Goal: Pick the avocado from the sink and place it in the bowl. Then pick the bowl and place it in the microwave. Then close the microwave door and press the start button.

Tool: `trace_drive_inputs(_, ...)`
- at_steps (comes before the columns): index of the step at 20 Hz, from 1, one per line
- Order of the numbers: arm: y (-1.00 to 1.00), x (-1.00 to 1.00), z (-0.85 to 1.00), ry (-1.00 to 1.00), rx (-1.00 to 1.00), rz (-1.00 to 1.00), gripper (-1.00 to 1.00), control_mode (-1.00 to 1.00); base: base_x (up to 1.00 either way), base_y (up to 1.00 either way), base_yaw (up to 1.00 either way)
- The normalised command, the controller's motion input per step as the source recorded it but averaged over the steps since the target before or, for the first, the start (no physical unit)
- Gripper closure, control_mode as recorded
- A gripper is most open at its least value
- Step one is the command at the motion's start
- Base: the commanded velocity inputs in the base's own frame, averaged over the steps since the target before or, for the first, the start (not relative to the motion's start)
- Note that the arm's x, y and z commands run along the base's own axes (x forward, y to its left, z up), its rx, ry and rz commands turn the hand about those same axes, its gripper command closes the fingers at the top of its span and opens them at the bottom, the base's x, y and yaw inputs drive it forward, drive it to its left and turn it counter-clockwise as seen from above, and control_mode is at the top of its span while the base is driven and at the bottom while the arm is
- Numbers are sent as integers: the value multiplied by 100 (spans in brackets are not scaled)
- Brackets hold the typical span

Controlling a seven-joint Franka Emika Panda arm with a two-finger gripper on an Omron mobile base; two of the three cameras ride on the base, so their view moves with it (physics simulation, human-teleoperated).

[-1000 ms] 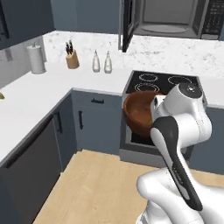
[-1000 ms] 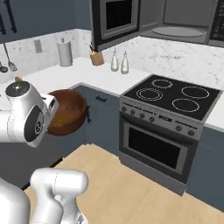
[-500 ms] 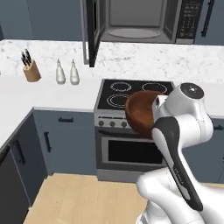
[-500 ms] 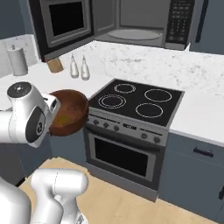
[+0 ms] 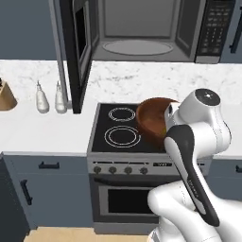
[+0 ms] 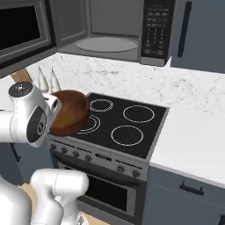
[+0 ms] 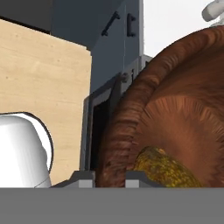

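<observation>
avocado in bowl above stove

Light: bright, even, diffuse, without clear source
Shadows: soft, faint
Glare: none
Sharpness: base views slightly soft; bowl close-up coarse, blurry
Edge distortion: none apparent

The white speckled stone surface runs along the wall on both sides of the black four-burner glass stove top, which sits flush in it. To the left of the stove top, two pale slender bottles stand side by side near the wall, and farther left a tan wooden knife block stands at the picture's edge. Right of the stove top the surface lies bare. Below the stove top, light wooden floor shows.
</observation>
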Motion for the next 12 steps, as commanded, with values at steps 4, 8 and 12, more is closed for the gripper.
trace_drive_inputs(4, 0, 0, 0, 0, 0, 0, 100, 100, 88, 2, -6)
trace_drive_inputs(8, 0, 0, 0, 0, 0, 0, 100, 100, 43, -4, 11)
trace_drive_inputs(12, 0, 0, 0, 0, 0, 0, 100, 100, 1, -4, 35)
